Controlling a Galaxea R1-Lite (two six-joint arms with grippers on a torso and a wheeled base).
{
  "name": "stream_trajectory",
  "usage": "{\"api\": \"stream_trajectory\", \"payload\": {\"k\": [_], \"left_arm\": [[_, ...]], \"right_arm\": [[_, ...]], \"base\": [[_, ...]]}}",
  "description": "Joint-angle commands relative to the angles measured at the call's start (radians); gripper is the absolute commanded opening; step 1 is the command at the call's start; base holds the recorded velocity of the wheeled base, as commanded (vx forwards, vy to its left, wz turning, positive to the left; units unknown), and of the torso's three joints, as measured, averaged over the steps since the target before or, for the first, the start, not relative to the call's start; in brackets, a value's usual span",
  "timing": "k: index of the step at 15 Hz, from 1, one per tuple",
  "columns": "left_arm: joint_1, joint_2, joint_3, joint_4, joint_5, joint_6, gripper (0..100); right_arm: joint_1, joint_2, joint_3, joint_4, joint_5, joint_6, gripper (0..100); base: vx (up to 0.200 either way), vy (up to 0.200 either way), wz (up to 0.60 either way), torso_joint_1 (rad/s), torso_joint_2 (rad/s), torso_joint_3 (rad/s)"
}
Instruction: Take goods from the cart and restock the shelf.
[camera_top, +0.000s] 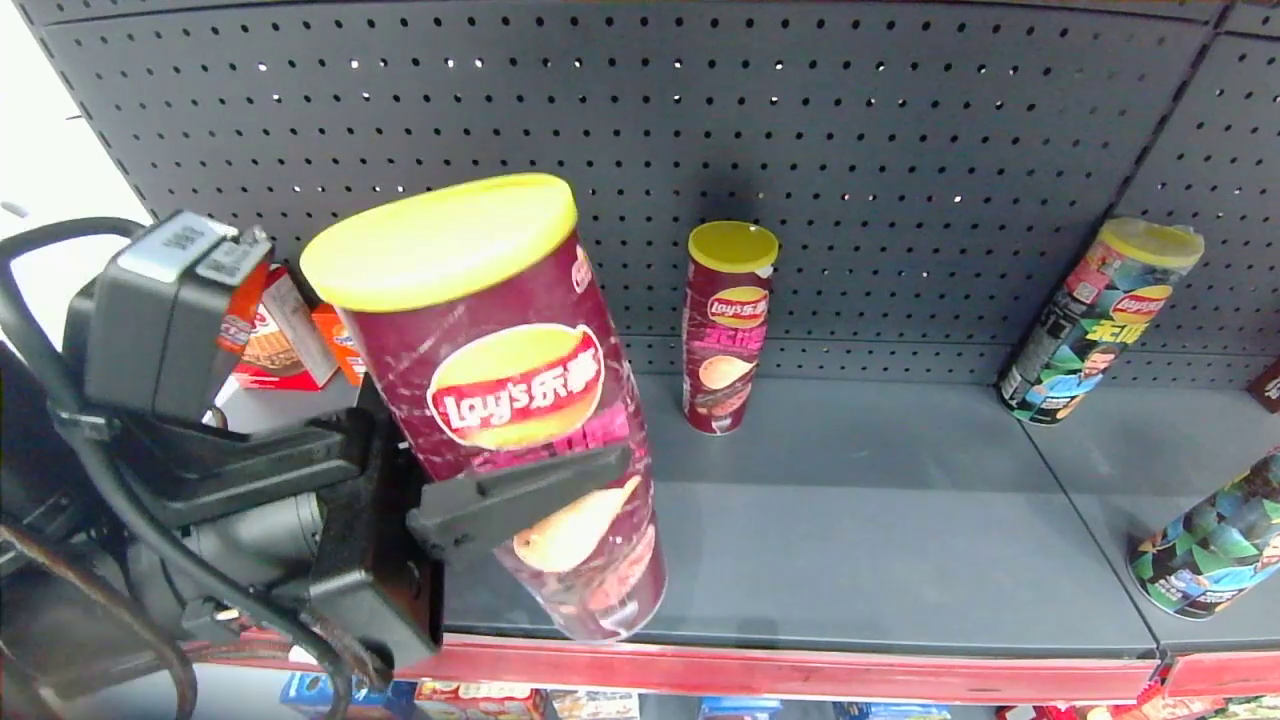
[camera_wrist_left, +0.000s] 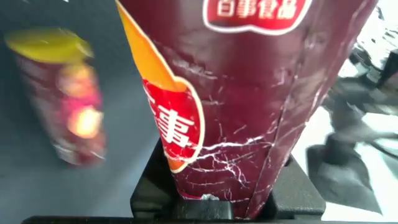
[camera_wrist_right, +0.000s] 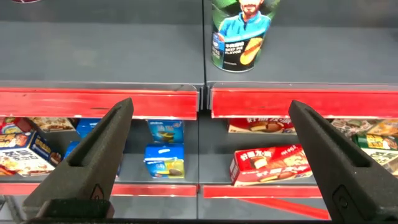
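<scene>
My left gripper (camera_top: 470, 500) is shut on a maroon chip can (camera_top: 520, 400) with a yellow lid, held upright at the front left of the grey shelf (camera_top: 880, 530), its base near the red front edge. The left wrist view shows that can (camera_wrist_left: 242, 106) close up between the fingers. A second maroon can (camera_top: 727, 330) stands upright at the back of the shelf by the pegboard, blurred in the left wrist view (camera_wrist_left: 62, 93). My right gripper (camera_wrist_right: 211, 168) is open, facing the shelf front below a green-and-black can (camera_wrist_right: 242, 34).
A multicoloured can (camera_top: 1095, 320) stands near the pegboard at the right, another (camera_top: 1210, 545) sits at the far right edge. Orange and red boxes (camera_top: 290, 340) sit behind my left arm. Lower shelves hold blue boxes (camera_wrist_right: 165, 158) and red boxes (camera_wrist_right: 270, 163).
</scene>
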Motion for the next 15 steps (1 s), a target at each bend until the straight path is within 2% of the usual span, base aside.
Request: {"api": "stream_trajectory", "payload": {"k": [1, 3, 5, 7, 8, 9, 11, 13, 14, 15], "left_arm": [[0.015, 0.045, -0.032, -0.034, 0.003, -0.004, 0], [0.019, 0.048, -0.034, -0.031, 0.018, -0.004, 0], [0.033, 0.048, -0.035, -0.025, 0.061, -0.004, 0], [0.033, 0.043, -0.025, -0.023, 0.057, -0.004, 0], [0.033, 0.045, -0.023, -0.025, 0.055, -0.003, 0], [0.033, 0.045, -0.011, -0.025, 0.055, -0.004, 0], [0.033, 0.046, -0.012, -0.025, 0.055, -0.004, 0], [0.033, 0.045, -0.002, -0.023, 0.055, -0.004, 0], [0.033, 0.045, -0.002, -0.023, 0.055, -0.004, 0], [0.041, 0.046, -0.002, -0.025, 0.055, -0.004, 0]], "right_arm": [[0.001, 0.0, 0.0, 0.0, 0.0, -0.001, 100], [0.001, 0.0, 0.0, 0.001, 0.005, -0.002, 100], [0.001, 0.001, 0.0, 0.001, 0.006, 0.001, 100], [0.001, 0.0, 0.0, 0.001, 0.011, -0.001, 100], [0.009, 0.016, -0.078, 0.003, 0.062, 0.01, 100], [0.013, 0.151, -0.222, 0.012, 0.074, 0.056, 100], [0.027, 0.199, -0.247, 0.02, 0.094, 0.056, 100], [0.091, 0.213, -0.287, 0.03, 0.12, 0.004, 100], [0.094, 0.214, -0.288, 0.03, 0.12, 0.002, 100], [0.131, 0.288, -0.345, 0.052, 0.134, -0.021, 100]], "base": [[0.0, 0.0, 0.0, 0.0, 0.0, 0.0], [0.0, 0.0, 0.0, 0.0, 0.0, 0.0], [0.0, 0.0, 0.0, 0.0, 0.0, 0.0], [0.0, 0.0, 0.0, 0.0, 0.0, 0.0], [0.0, 0.0, 0.0, 0.0, 0.0, 0.0], [0.0, 0.0, 0.0, 0.0, 0.0, 0.0], [0.0, 0.0, 0.0, 0.0, 0.0, 0.0], [0.0, 0.0, 0.0, 0.0, 0.0, 0.0], [0.0, 0.0, 0.0, 0.0, 0.0, 0.0], [0.0, 0.0, 0.0, 0.0, 0.0, 0.0]]}}
